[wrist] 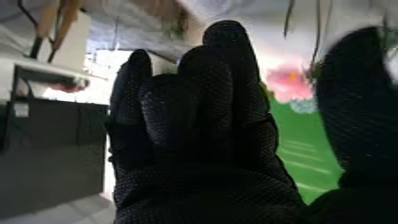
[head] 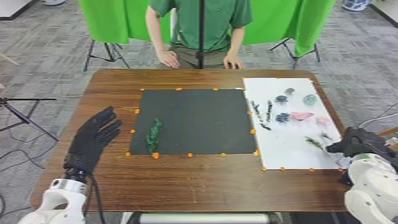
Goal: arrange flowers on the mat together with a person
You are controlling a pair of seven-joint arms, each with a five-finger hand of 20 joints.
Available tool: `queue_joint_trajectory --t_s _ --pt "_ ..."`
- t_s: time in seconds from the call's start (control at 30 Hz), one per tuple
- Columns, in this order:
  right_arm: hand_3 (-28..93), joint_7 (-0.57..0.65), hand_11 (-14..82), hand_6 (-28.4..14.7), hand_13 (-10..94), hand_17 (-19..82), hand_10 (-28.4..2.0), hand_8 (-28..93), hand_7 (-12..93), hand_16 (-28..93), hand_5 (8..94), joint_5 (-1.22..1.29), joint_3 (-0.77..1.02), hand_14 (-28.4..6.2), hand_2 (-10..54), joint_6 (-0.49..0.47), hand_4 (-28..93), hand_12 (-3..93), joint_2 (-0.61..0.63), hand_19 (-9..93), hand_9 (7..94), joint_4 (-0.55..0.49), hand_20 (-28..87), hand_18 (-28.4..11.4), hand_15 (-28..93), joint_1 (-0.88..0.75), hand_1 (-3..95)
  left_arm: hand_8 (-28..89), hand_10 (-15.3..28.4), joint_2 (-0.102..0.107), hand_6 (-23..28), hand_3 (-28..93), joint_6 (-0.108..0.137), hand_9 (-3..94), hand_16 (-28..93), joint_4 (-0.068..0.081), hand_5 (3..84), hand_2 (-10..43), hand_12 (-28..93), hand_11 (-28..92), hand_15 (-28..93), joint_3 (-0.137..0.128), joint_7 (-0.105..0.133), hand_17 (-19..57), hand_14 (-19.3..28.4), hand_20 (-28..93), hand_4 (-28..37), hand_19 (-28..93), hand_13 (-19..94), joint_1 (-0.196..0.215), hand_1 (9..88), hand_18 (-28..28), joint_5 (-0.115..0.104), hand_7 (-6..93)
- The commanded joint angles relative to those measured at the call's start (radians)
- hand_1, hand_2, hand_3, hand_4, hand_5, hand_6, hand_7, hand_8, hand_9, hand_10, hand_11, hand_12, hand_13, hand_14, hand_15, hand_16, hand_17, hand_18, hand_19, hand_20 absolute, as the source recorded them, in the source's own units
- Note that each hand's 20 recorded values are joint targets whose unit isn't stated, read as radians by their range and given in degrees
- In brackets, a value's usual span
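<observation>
The left hand [head: 92, 137] is open over the counter [head: 178, 187]; right of it, the sprig [head: 154, 136] lies on the dark mat [head: 197, 112]. The right hand [head: 360, 142] is closing, fingers curled, beside the white sheet [head: 282, 152]; beyond it, leftward, lie pink flowers [head: 302, 116].

I detect no readable text, label, brand, number or sign in the head view or the right wrist view. I therefore record no wording, and no surface bearing any, at this moment.
</observation>
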Motion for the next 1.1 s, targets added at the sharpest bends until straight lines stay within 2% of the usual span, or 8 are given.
queue_joint_trajectory --t_s 0.03,0.13,0.37,0.53,0.7,0.87,1.1 --pt "58 -0.017 57.0 -0.3 68 31 -10.3 11 43 31 73.0 0.032 -0.018 -10.1 -9.5 0.065 -28 46.7 -0.004 76 71.5 0.019 35 -18.3 79 -0.01 51.9 -11 11.5 -0.008 4.2 70 -0.002 21.7 -2 0.009 31.2 -1.6 12 25 24 0.001 -0.007 -9.6 14.5 3 -28.3 45 22 0.013 26.1 21.6 0.002 19.5" --pt "66 -0.039 55.1 0.7 72 33 -8.8 12 43 32 78.3 0.083 -0.003 -9.0 -9.5 0.07 -28 50.2 -0.013 77 78.6 0.013 35 -18.0 79 -0.016 52.6 -11 11.5 -0.008 4.2 70 -0.004 21.7 -2 0.01 31.2 -1.5 12 25 24 0.001 -0.007 -9.6 14.4 3 -28.3 45 22 0.012 26.1 21.7 0.001 19.5" --pt "79 -0.054 65.3 0.0 73 34 -9.0 10 51 34 77.1 0.074 -0.009 -9.2 -9.5 0.188 -28 47.8 -0.005 81 78.8 -0.003 37 -18.2 85 -0.015 48.1 -11 11.5 -0.009 4.3 70 0.0 21.7 -2 0.008 31.2 -1.6 12 25 24 0.0 -0.004 -9.7 14.4 3 -28.3 45 22 0.017 26.1 21.7 0.001 19.4" --pt "82 -0.033 67.1 -0.4 74 34 -9.2 9 55 35 76.3 -0.015 -0.019 -9.8 -9.5 0.186 -28 48.0 0.007 82 79.0 -0.057 38 -18.6 87 0.013 46.7 -11 11.5 -0.011 4.2 70 0.0 21.7 -2 0.005 31.2 -1.6 12 25 24 0.0 -0.005 -9.7 14.4 3 -28.3 45 22 0.021 26.2 21.7 0.002 19.4" --pt "81 -0.036 67.7 -0.7 73 34 -9.6 10 56 35 75.9 -0.041 -0.07 -10.0 -9.5 0.148 -27 48.3 0.016 82 78.8 -0.136 38 -18.6 88 0.1 46.2 -11 11.5 -0.01 4.1 70 0.008 21.6 -2 0.002 31.1 -1.6 12 25 24 -0.002 -0.005 -9.7 14.4 3 -28.3 45 22 0.028 26.1 21.7 0.001 19.5" --pt "82 -0.086 68.2 -1.0 74 34 -9.7 10 57 35 76.2 -0.019 -0.173 -10.2 -9.5 0.022 -25 48.3 0.007 83 79.0 -0.199 38 -18.8 89 0.257 45.2 -11 11.5 -0.007 4.2 70 0.011 21.7 -2 -0.002 31.2 -1.6 12 25 24 -0.005 -0.008 -9.7 14.4 3 -28.3 45 22 0.032 26.1 21.7 0.001 19.5" --pt "84 -0.178 72.4 -2.1 73 34 -10.1 12 62 36 74.8 -0.012 -0.397 -11.4 -9.5 -0.058 -18 48.7 -0.042 83 78.8 -0.186 39 -19.1 92 0.485 41.7 -11 11.5 -0.003 4.1 70 0.017 21.7 -2 -0.005 31.1 -1.7 12 25 24 -0.003 -0.015 -9.7 14.4 3 -28.3 45 22 0.036 26.1 21.7 -0.002 19.5"
